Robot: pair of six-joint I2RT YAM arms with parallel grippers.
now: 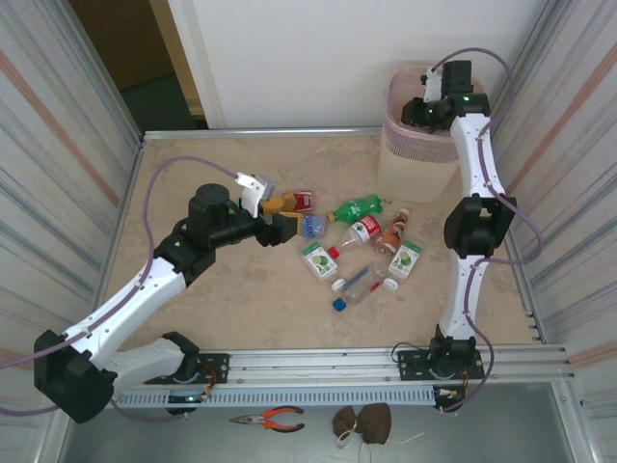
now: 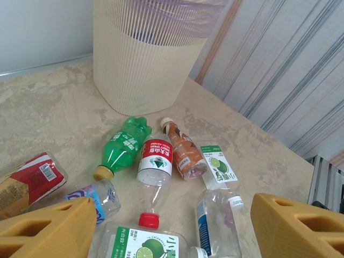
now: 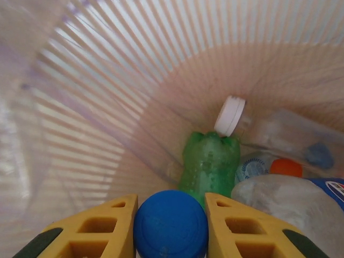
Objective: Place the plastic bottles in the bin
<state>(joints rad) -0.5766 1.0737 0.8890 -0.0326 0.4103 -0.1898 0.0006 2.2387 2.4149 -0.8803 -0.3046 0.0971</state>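
Several plastic bottles lie in a cluster mid-table: a green one [image 1: 359, 206] [image 2: 124, 145], a red-labelled clear one [image 1: 362, 231] [image 2: 156, 161], a brownish one [image 1: 393, 231] [image 2: 184, 153] and lime-labelled ones [image 1: 405, 258] [image 2: 217, 166]. My left gripper [image 1: 281, 216] [image 2: 172, 231] hovers open at the cluster's left end, its jaws wide near a red packet and holding nothing. The pale pink bin [image 1: 415, 159] [image 2: 148, 54] stands at the back right. My right gripper [image 1: 421, 108] [image 3: 171, 228] is above its mouth, shut on a blue-capped bottle [image 3: 171, 223]. Inside lie several bottles, one of them green [image 3: 210, 164].
Orange-handled pliers [image 1: 270, 419] and a dark brown bundle [image 1: 362, 422] lie in front of the base rail, off the table. Corrugated walls close in both sides. Bare tabletop [image 1: 222, 299] stretches left of and in front of the cluster.
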